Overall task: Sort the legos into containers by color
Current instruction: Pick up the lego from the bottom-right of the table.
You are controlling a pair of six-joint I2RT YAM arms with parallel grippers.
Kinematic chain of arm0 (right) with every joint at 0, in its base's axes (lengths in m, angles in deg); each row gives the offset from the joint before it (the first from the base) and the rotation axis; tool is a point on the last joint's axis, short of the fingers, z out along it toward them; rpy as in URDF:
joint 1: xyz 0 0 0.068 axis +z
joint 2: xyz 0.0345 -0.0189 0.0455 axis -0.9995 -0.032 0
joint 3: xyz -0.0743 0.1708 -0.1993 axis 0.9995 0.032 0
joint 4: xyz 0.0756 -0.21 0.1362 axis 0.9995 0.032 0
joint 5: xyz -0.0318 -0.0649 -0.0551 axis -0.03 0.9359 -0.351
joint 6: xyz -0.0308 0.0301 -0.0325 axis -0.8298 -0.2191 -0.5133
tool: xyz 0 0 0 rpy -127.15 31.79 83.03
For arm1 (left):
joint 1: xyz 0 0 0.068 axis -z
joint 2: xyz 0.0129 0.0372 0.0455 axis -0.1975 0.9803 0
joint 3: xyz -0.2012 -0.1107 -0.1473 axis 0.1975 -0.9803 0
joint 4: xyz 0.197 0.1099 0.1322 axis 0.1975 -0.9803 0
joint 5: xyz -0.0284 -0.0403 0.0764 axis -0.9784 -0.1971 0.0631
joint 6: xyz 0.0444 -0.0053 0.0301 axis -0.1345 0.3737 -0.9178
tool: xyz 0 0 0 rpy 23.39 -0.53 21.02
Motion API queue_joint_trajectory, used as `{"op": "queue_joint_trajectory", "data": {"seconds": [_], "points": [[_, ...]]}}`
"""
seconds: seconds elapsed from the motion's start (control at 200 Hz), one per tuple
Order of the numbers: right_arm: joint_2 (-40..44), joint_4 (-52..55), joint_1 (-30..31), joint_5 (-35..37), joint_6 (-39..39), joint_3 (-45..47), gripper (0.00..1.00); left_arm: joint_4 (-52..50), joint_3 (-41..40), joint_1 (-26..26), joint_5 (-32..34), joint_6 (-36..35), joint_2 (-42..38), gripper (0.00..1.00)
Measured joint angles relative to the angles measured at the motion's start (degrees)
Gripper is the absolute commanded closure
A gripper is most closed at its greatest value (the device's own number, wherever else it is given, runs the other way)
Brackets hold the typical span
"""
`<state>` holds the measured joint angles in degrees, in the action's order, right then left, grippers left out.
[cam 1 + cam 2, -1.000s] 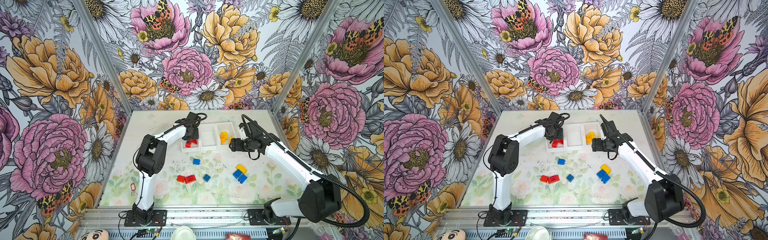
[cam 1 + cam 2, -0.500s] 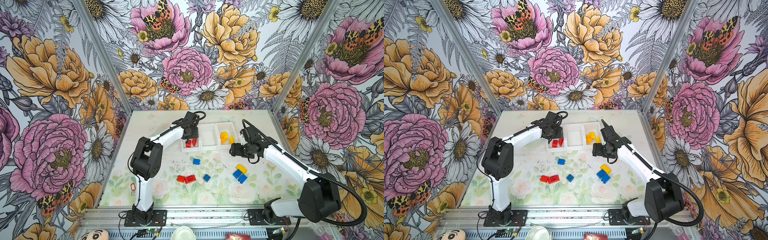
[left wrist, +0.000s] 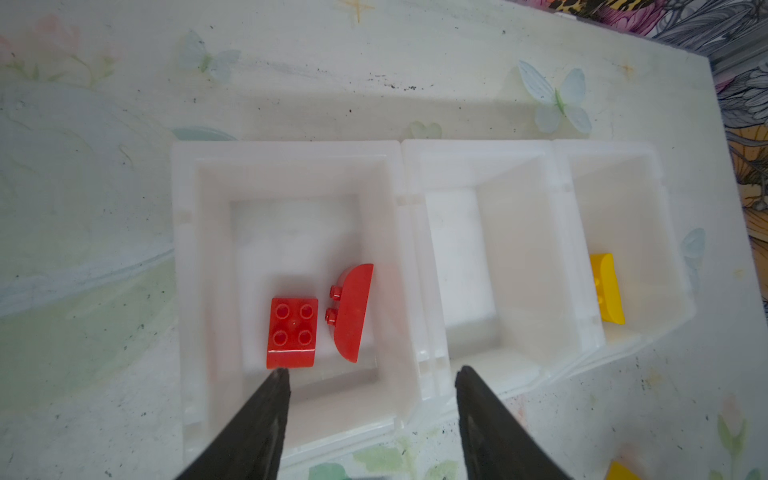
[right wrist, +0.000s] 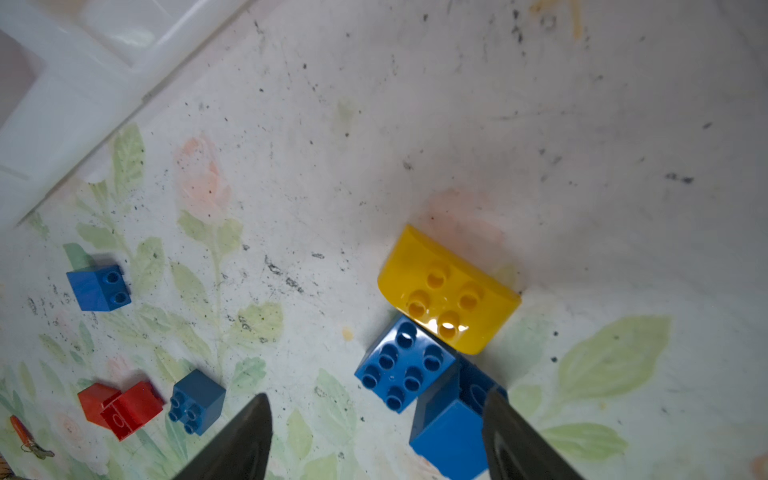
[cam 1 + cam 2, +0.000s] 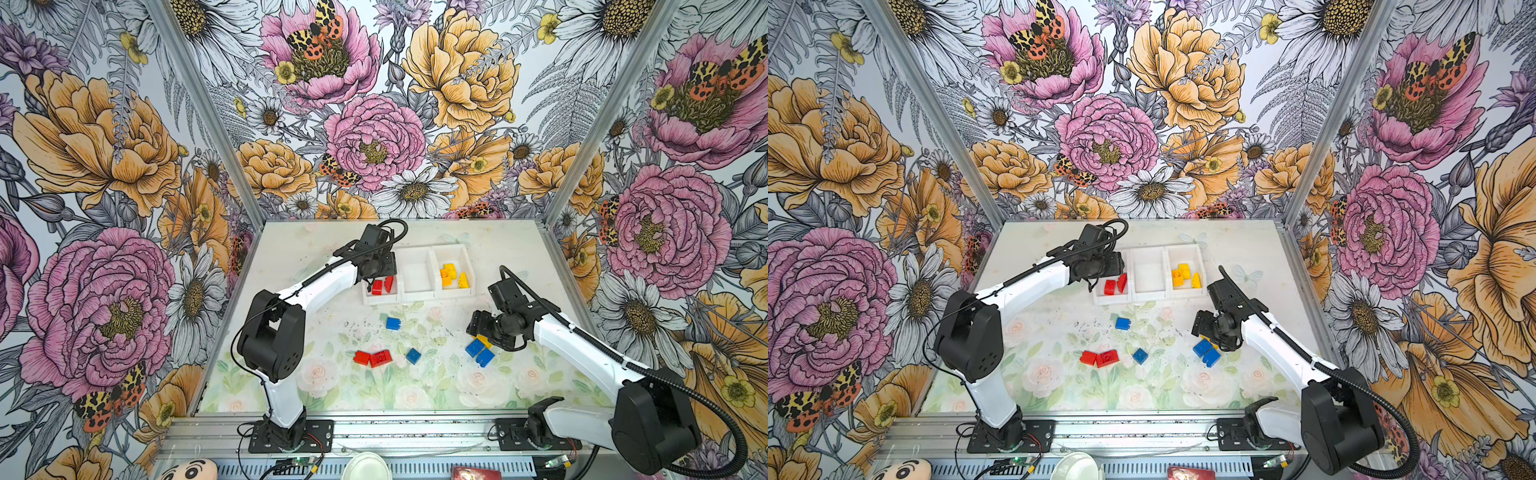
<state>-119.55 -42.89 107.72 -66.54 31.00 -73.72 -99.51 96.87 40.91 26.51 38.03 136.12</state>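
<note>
Three joined white containers (image 5: 417, 275) stand at the back of the table. In the left wrist view a square red lego (image 3: 293, 332) and a curved red one (image 3: 353, 311) lie in the left bin (image 3: 286, 158). My left gripper (image 3: 372, 374) hovers open and empty over that bin's near wall. Yellow legos (image 5: 452, 275) fill the right bin; the middle bin is empty. My right gripper (image 4: 378, 397) hangs open over a cluster of a yellow lego (image 4: 446, 291) and two blue ones (image 4: 405, 365), holding nothing.
Loose on the mat lie two touching red legos (image 5: 372, 358), a blue lego (image 5: 392, 323) and another blue one (image 5: 413, 355). Flowered walls with metal posts close three sides. A metal rail (image 5: 415, 432) runs along the front edge.
My left gripper's jaws have widened over the left bin. The right arm has swung away from the yellow bin, toward the front, down over the yellow and blue cluster.
</note>
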Motion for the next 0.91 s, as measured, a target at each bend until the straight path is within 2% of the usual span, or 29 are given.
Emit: {"op": "queue_joint_trajectory", "data": {"seconds": [0.205, 0.57, 0.905], "points": [[0.5, 2.25, 0.0, 0.07, 3.61, 1.03, 0.22, 1.66, -2.84, 0.52, -0.04, 1.01, -3.34, 0.3], [1.68, 3.23, 0.0, 0.26, 9.07, 5.31, 0.34, 2.97, -5.57, 1.03, -0.04, 2.32, -5.79, 0.28], [3.21, 3.54, 0.0, 1.64, 10.97, 7.8, 0.35, 3.45, -6.47, 1.49, -0.07, 2.56, -5.9, 0.27]]}}
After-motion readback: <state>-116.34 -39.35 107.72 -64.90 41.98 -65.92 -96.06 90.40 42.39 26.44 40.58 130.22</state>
